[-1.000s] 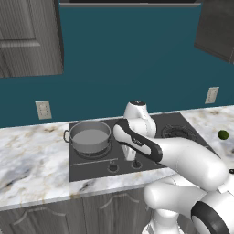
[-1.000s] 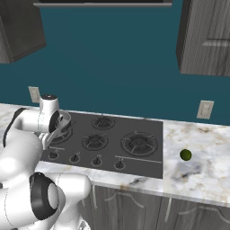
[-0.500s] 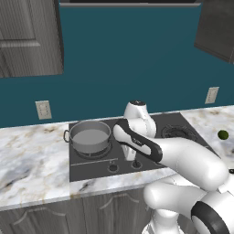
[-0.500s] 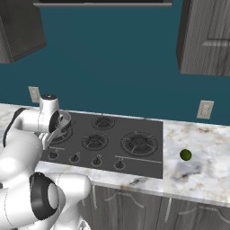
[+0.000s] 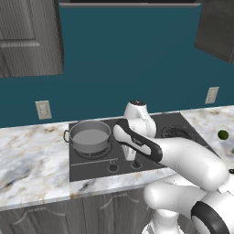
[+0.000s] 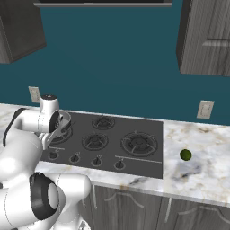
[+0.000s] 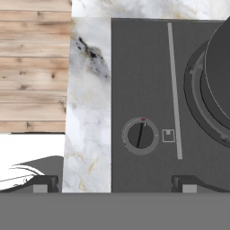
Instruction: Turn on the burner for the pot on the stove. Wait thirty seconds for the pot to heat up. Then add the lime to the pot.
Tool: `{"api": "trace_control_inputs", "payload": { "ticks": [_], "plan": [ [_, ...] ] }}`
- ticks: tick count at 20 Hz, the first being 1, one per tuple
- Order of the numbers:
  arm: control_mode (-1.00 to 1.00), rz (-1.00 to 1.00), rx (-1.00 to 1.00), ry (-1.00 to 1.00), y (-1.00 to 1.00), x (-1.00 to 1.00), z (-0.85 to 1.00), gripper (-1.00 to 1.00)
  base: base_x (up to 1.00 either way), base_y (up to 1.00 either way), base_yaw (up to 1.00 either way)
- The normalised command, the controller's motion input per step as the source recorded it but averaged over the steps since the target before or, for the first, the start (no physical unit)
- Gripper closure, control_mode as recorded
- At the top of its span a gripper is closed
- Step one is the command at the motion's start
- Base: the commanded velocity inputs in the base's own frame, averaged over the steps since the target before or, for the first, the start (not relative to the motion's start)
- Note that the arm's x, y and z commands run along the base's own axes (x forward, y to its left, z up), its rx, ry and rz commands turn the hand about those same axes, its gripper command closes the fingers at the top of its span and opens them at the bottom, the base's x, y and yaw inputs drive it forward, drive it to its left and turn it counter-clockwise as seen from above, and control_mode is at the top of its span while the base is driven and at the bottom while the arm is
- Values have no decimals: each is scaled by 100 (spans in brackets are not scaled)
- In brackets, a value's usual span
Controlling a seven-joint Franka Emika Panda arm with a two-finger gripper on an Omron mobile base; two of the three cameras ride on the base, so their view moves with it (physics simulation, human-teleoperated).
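A dark cooktop, the stove point(image 5: 173, 119), spans the centre of the left base view on a marbled counter point(image 5: 32, 160), where the white arm hangs over the front edge, unmoved from its pose of a second ago. That stillness suggests either a pause before the knob is gripped or the thirty-second wait; the pictures do not settle which. The grey steel pot point(image 5: 90, 136) sits at centre left of that view on its burner point(image 5: 106, 149), no flame visible beneath it. In the hand view, the gripper point(image 7: 114, 182) hovers above a round knob point(image 7: 140, 135) at centre frame, its fingertips point(image 7: 45, 183) spread wide at the bottom edge and holding nothing; the knob's pointer stands near a red mark, its meaning unclear. The lime point(image 6: 185, 155), a small green ball, rests on the counter at centre right of the right base view, well apart from the pot and untouched.
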Motion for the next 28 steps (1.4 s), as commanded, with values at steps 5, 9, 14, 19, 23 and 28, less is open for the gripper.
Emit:
{"api": "trace_control_inputs", "payload": {
  "ticks": [5,9,14,19,23,28],
  "plan": [
    [-100,0,0,0,0,0,0,-100,0,0,0],
    [-100,0,0,0,0,0,0,-100,0,0,0],
    [-100,0,0,0,0,0,0,-100,0,0,0],
    [-100,0,0,0,0,0,0,-100,0,0,0],
    [-100,0,0,0,0,0,0,-100,0,0,0],
    [-100,0,0,0,0,0,0,-100,0,0,0]
  ]
}}
